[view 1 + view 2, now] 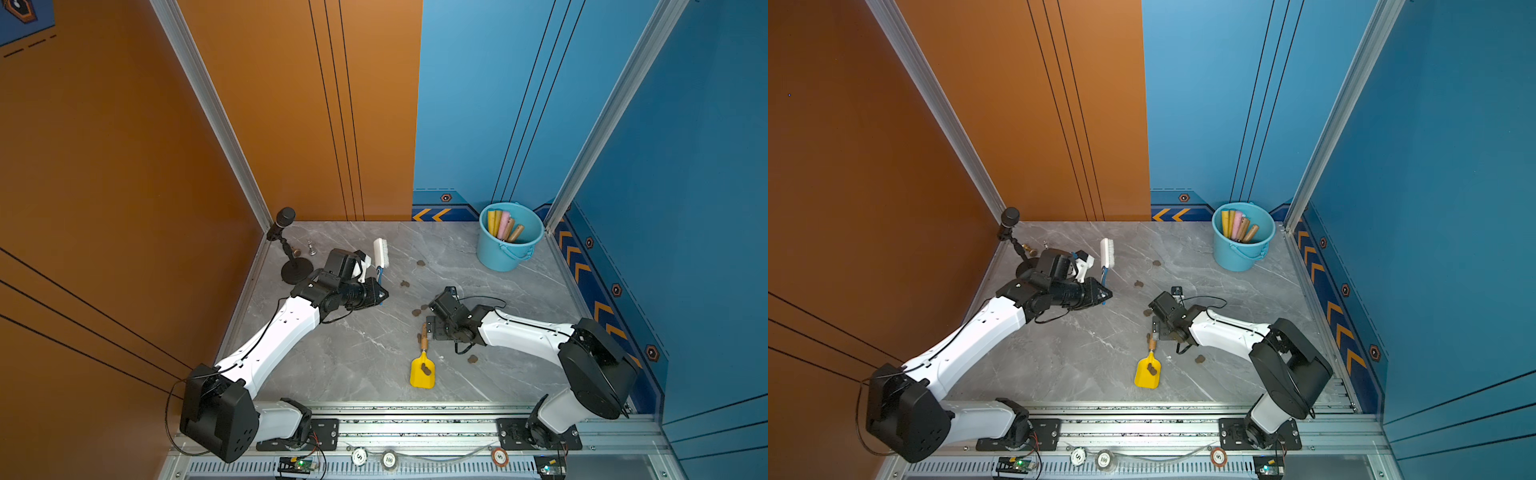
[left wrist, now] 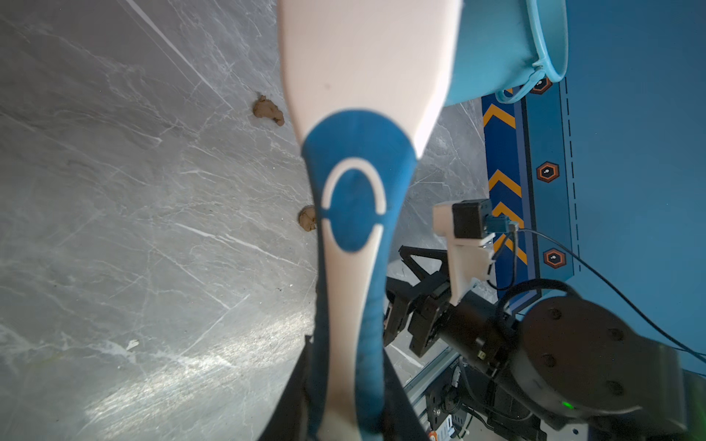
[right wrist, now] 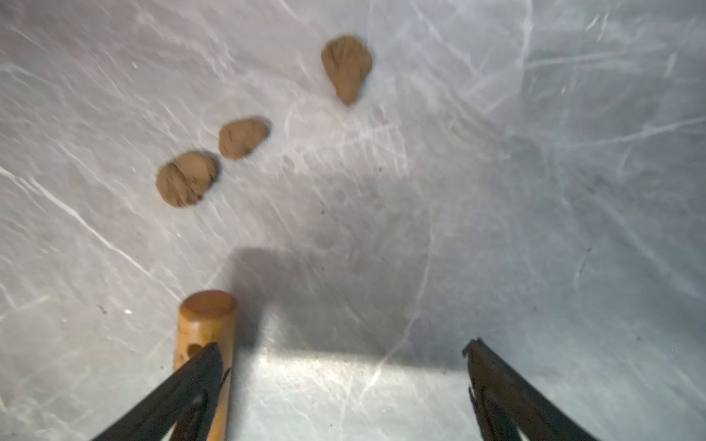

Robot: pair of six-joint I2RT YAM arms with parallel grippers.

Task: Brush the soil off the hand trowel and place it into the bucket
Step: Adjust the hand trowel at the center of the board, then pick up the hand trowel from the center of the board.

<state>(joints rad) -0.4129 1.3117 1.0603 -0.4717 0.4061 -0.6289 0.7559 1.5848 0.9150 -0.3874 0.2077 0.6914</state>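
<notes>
The hand trowel point(image 1: 422, 374) lies on the grey table near the front, with a yellow blade and a wooden handle point(image 3: 204, 324). One lump of soil point(image 1: 426, 368) sits on the blade. My right gripper point(image 1: 430, 328) hangs open low over the handle's end; in the right wrist view its fingertips point(image 3: 214, 357) straddle bare table, one overlapping the handle. My left gripper point(image 1: 380, 293) is shut on the blue-and-white handle of a brush point(image 2: 355, 214), whose white bristle head point(image 1: 380, 252) points toward the back. The light-blue bucket point(image 1: 505, 255) stands at the back right, with several tool handles in it.
Loose soil lumps point(image 1: 404, 284) point(image 3: 186, 178) lie scattered between the brush and the trowel, one more point(image 1: 472, 359) beside the right arm. A black microphone stand point(image 1: 286, 249) and a small metal figure point(image 1: 311, 248) stand in the back left corner. Walls close in three sides.
</notes>
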